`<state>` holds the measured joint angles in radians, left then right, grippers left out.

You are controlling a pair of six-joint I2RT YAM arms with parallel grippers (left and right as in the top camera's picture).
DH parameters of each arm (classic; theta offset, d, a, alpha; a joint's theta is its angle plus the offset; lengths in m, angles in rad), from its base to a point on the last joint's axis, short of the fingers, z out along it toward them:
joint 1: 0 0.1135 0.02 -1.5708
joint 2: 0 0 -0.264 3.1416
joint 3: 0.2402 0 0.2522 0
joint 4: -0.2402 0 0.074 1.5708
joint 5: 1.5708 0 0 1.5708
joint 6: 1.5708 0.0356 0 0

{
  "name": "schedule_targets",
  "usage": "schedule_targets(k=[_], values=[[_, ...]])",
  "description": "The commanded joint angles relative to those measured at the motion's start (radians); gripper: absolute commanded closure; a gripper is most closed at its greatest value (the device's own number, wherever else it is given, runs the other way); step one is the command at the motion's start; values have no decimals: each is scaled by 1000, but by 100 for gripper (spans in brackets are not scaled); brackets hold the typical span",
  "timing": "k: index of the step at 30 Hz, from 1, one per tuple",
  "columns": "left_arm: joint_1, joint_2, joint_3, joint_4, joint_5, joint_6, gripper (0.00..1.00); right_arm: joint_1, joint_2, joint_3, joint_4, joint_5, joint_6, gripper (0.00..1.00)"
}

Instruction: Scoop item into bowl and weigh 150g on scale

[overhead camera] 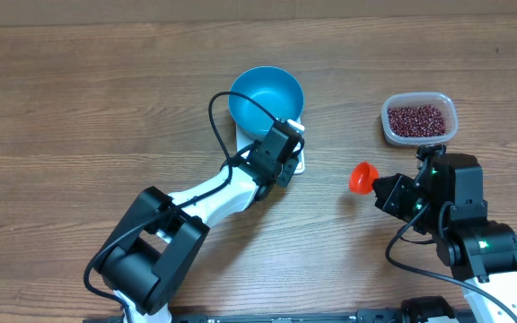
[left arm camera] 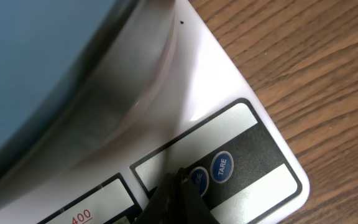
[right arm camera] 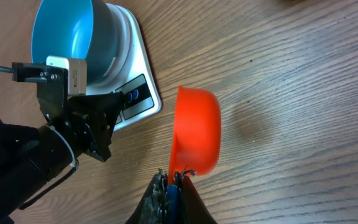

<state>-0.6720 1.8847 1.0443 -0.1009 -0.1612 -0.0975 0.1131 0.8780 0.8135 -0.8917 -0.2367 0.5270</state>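
Scale (left arm camera: 222, 74) beneath closed left pincer (left arm camera: 179, 178), scoop (right arm camera: 197, 130) in right pincer (right arm camera: 174, 182)

Brown wood-grain table (overhead camera: 79, 99), evenly lit

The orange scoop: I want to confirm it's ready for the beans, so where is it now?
In the overhead view the orange scoop is right of centre, held by the right gripper, between the scale and the tub of beans.
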Motion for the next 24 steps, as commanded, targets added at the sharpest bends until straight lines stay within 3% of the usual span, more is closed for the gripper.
schedule_targets(k=[1,8,17,18,20,21,24], values=[[4,14,0,0,2,4,96,4,-3,32,3,-3,-5,96],[4,-51,0,-59,2,4,96,4,-3,32,3,-3,-5,96],[4,-244,0,-266,36,-60,96,4,-3,32,6,-3,-5,96],[4,-265,0,-288,40,-71,90,4,-3,32,6,-3,-5,96],[4,-313,0,-327,52,-87,15,4,-3,32,6,-3,-5,96],[4,-336,0,-344,55,-89,0,4,-3,32,6,-3,-5,96],[4,-407,0,-393,55,-90,0,4,-3,32,2,-4,-5,96]])
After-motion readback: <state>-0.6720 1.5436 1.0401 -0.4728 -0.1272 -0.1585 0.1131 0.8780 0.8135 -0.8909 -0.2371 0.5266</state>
